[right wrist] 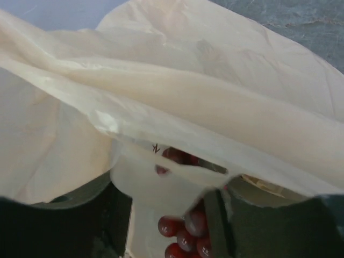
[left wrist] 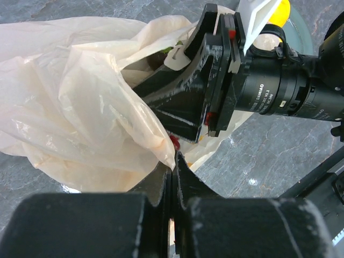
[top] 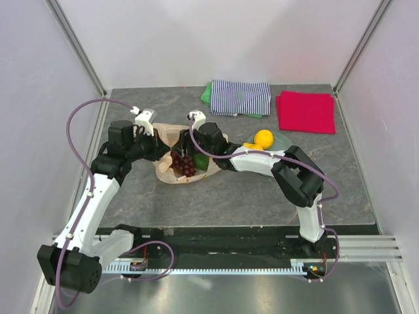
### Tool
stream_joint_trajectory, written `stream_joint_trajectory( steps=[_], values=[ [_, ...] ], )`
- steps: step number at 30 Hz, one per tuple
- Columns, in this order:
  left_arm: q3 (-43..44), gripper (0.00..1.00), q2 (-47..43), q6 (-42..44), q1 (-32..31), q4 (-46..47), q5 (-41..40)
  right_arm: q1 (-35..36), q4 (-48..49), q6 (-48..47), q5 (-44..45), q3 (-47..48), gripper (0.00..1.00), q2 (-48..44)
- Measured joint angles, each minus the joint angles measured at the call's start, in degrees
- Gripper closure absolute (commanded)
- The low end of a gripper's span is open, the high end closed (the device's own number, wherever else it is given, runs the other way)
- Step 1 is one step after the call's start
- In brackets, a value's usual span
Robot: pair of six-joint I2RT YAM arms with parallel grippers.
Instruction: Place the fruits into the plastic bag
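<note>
Since I need the mouth propped, left gripper point(left wrist: 173, 161): clenched on the plastic bag point(left wrist: 80, 107) rim.
Right gripper point(right wrist: 161, 199): fingers apart inside, gripping nothing.
Grape bunch point(right wrist: 185, 236): in bag.
Lemon point(top: 264, 138): on plate point(top: 283, 140).

Between the jaws of the right gripper point(right wrist: 169, 215), the grape bunch point(right wrist: 185, 239) is veiled above by the plastic bag point(right wrist: 177, 97) and cut off below by the picture's edge. Beyond the left gripper point(left wrist: 173, 166) jaws, the lemon point(left wrist: 280, 12) is cropped, and a green fruit point(left wrist: 164, 52), not identifiable, is mostly buried.
</note>
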Motion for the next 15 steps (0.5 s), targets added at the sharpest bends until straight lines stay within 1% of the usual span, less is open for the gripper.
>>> stream_joint_trajectory(
  steps=[2,5,10,15],
  values=[
    [0.0,0.98,0.0,0.0,0.0,0.0,0.0,0.0,-0.1,-0.8,0.0,0.0,0.3,-0.1],
    [0.0,0.99,0.0,0.0,0.0,0.0,0.0,0.0,-0.1,-2.2,-0.1,0.0,0.27,-0.6],
    [0.0,0.98,0.0,0.0,0.0,0.0,0.0,0.0,0.2,-3.9,-0.3,-0.9,0.28,-2.6],
    [0.0,0.98,0.0,0.0,0.0,0.0,-0.2,-0.2,1.6,-5.7,-0.9,-6.5,0.27,-8.8]
  ],
)
